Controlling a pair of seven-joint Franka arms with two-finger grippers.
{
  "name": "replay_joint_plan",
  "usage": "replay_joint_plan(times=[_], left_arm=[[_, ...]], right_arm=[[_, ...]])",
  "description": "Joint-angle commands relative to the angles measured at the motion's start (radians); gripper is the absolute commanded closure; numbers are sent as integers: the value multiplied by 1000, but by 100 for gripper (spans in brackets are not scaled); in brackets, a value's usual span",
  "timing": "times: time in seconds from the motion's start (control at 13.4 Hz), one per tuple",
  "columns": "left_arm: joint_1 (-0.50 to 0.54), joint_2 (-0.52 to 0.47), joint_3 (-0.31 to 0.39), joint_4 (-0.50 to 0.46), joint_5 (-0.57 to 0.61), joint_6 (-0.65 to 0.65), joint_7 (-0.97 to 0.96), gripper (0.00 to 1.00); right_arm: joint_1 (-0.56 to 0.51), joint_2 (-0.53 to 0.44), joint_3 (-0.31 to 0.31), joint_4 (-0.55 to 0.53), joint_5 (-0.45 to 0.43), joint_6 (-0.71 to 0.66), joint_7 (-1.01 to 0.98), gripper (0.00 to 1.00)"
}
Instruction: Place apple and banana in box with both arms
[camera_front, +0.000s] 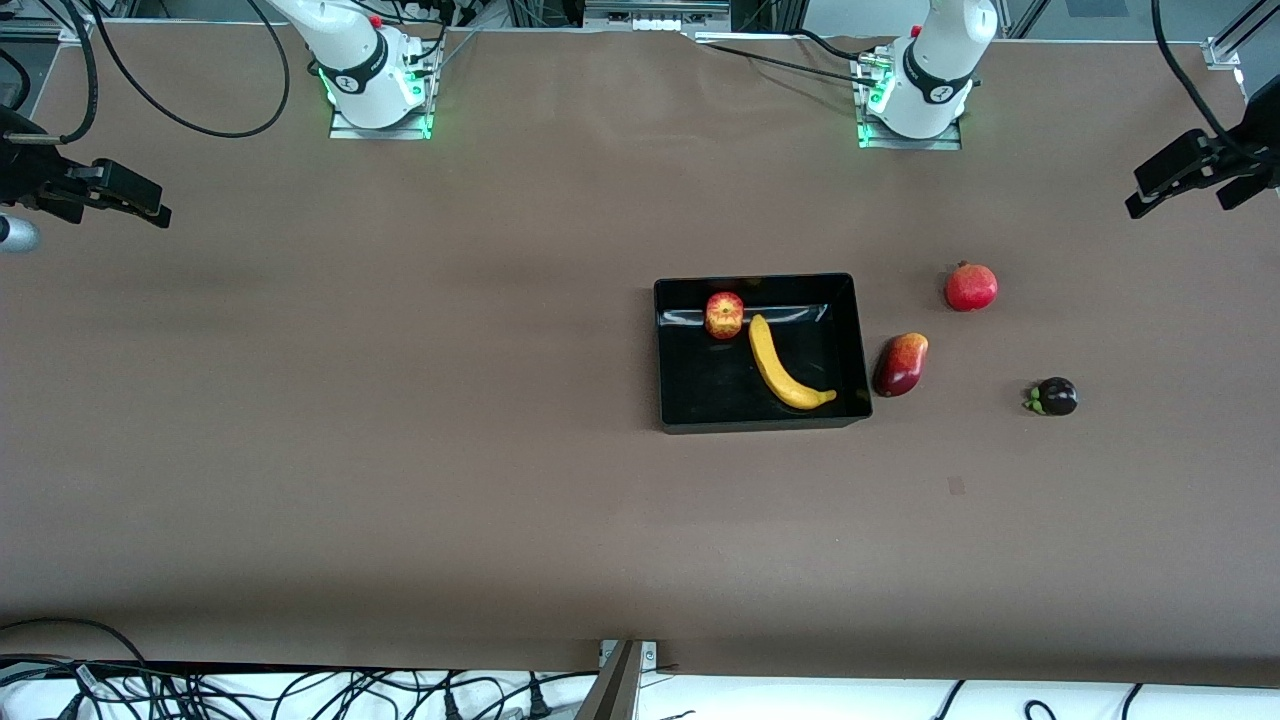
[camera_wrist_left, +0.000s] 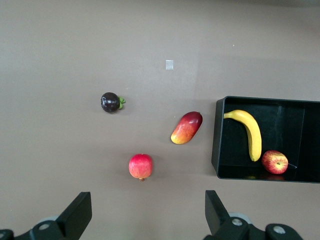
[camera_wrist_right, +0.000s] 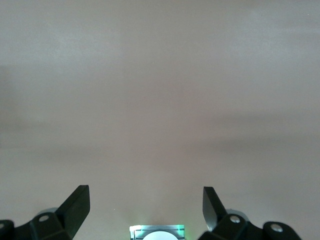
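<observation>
The apple (camera_front: 724, 315) and the banana (camera_front: 784, 366) both lie inside the box (camera_front: 760, 420), the apple by the wall nearest the robots' bases, the banana just beside it, so the placing looks done. The left gripper (camera_wrist_left: 145, 217) hangs high over the table's left-arm end, jaws spread and empty; the right gripper (camera_wrist_right: 145, 210) is likewise spread over bare table. What remains, by my judgement, is to keep both arms clear (the mango (camera_front: 901, 364) sits just beside the box).
</observation>
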Motion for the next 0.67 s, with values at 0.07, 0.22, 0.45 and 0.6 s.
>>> replay_joint_plan(times=[0.07,0.22,0.45,0.6], left_arm=[[5,7,5,31,-25,-28,28,0],[5,12,5,40,-27,-37,29,0],[5,18,5,42,-24,-42,29,0],[5,19,5,49,-25,-45,75,0]], right_arm=[[-1,-3,1,13,13,-20,4,0],[-1,-3,1,13,13,-20,4,0],[-1,-3,1,13,13,-18,4,0],[-1,-3,1,13,13,-18,4,0]])
